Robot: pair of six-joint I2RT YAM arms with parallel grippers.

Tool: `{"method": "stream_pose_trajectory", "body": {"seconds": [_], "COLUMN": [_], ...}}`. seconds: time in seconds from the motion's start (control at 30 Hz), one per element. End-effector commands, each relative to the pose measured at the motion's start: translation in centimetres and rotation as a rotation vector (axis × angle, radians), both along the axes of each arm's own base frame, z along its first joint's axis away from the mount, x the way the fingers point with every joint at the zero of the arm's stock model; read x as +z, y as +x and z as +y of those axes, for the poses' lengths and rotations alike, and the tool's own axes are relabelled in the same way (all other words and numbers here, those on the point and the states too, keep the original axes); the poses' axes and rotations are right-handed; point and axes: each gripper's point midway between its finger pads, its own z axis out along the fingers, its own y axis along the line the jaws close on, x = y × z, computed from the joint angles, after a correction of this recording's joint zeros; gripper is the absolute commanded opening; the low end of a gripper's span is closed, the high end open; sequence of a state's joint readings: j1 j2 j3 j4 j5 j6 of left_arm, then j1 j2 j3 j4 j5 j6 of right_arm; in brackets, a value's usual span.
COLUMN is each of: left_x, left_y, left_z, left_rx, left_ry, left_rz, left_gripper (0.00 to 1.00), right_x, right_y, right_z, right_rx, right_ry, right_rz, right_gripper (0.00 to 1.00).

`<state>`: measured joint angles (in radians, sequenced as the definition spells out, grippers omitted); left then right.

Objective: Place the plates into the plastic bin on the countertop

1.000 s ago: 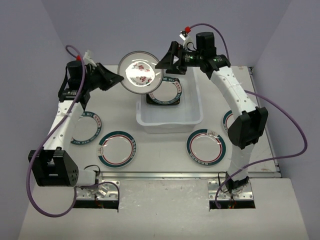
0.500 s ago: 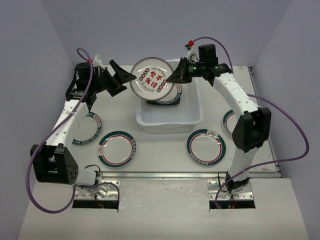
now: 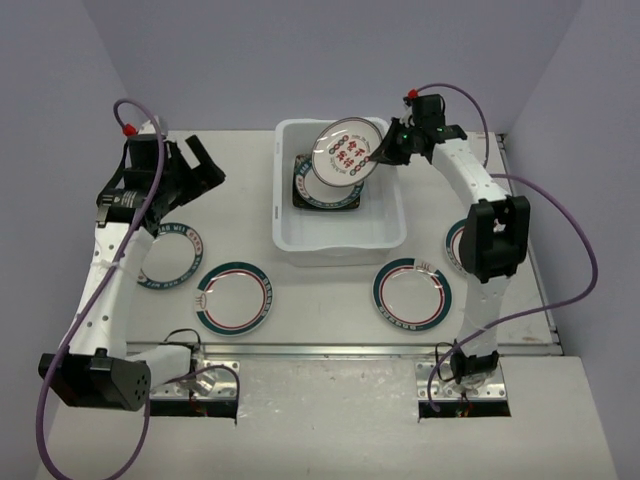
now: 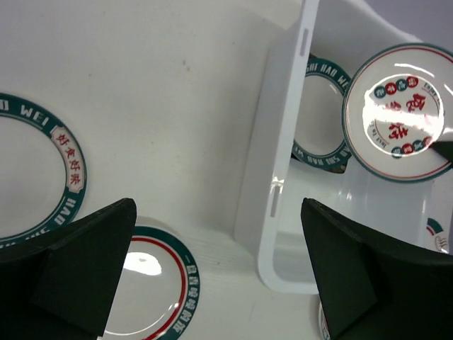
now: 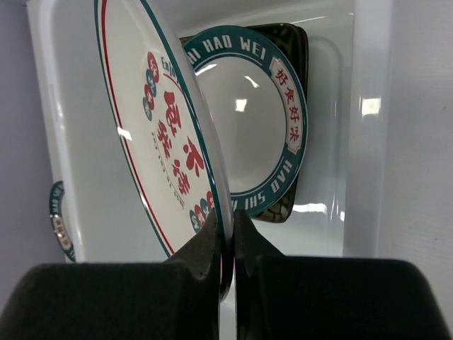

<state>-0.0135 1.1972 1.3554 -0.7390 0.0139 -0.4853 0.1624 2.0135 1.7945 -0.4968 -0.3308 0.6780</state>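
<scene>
My right gripper (image 3: 373, 157) is shut on the rim of the small white plate (image 3: 345, 150) with red characters, held tilted over the plastic bin (image 3: 340, 243). In the right wrist view the fingers (image 5: 205, 248) pinch that plate (image 5: 156, 127) edge-on. Below it in the bin lies a teal-rimmed round plate (image 5: 248, 127) on a square black plate (image 5: 297, 49). My left gripper (image 3: 195, 165) stands open and empty to the left of the bin, above the countertop (image 3: 240, 200). In its own view the left gripper (image 4: 218, 212) spans the bin's rim (image 4: 283, 177).
Several teal-rimmed plates lie on the countertop: one (image 3: 165, 255) under the left arm, one (image 3: 237, 297) at front left, one (image 3: 412, 295) at front right, one (image 3: 457, 243) partly behind the right arm. A metal rail (image 3: 330, 349) runs along the near edge.
The left gripper let go of the small plate, opened and drew back to the left. The right gripper closed on the plate and carried it right, over the bin.
</scene>
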Motion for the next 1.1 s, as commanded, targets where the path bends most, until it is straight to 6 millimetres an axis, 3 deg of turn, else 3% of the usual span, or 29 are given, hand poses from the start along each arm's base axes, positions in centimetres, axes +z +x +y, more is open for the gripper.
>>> {"method": "stream_pose_trajectory", "body": {"seconds": [0.0, 0.03, 0.2, 0.3, 0.37, 0.4, 0.43, 0.47, 0.6, 0.7, 0.93, 1.07], "left_x": [-1.3, -1.2, -4.4, -5.5, -5.6, -5.7, -5.9, -6.2, -7.7, -8.0, -8.8, -8.7], "left_y": [-3.3, -4.0, -6.7, -7.4, -7.6, -7.6, -7.5, -7.4, -7.0, -6.8, -7.1, -8.2], "left_z": [0.9, 0.9, 0.9, 0.8, 0.7, 0.3, 0.0, -0.2, -1.0, -2.8, -6.3, -9.4], "left_rx": [-0.027, -0.041, -0.062, -0.064, -0.072, -0.088, -0.107, -0.115, -0.122, -0.171, -0.295, -0.345], "left_ry": [0.098, 0.105, 0.117, 0.112, 0.106, 0.097, 0.087, 0.079, 0.028, -0.069, -0.137, -0.133], "left_rz": [0.06, 0.051, 0.13, 0.151, 0.148, 0.153, 0.157, 0.165, 0.21, 0.206, 0.206, 0.204], "left_gripper": [1.0, 1.0, 1.0, 1.0, 1.0, 1.0, 1.0, 1.0, 1.0, 1.0, 1.0, 1.0], "right_x": [0.1, -0.5, -3.1, -3.4, -2.5, -1.7, -1.1, -0.4, 2.2, 4.0, 6.2, 10.4], "right_y": [2.9, 3.4, 3.1, 3.2, 3.2, 3.2, 3.2, 3.2, 2.2, 1.1, -0.3, -2.6], "right_z": [1.4, 1.8, 3.8, 4.1, 4.5, 4.5, 4.4, 4.3, 3.7, 3.8, 4.7, 5.2], "right_rx": [0.041, 0.055, 0.104, 0.103, 0.105, 0.102, 0.099, 0.092, 0.071, 0.092, 0.128, 0.139], "right_ry": [-0.041, -0.051, -0.083, -0.071, -0.07, -0.083, -0.098, -0.12, -0.208, -0.245, -0.254, -0.261], "right_rz": [-0.073, -0.07, -0.034, -0.028, -0.033, -0.043, -0.055, -0.067, -0.117, -0.144, -0.146, -0.226], "right_gripper": [0.01, 0.02, 0.18, 0.3, 0.55, 0.78, 0.93, 0.99, 0.99, 0.99, 0.99, 0.99]}}
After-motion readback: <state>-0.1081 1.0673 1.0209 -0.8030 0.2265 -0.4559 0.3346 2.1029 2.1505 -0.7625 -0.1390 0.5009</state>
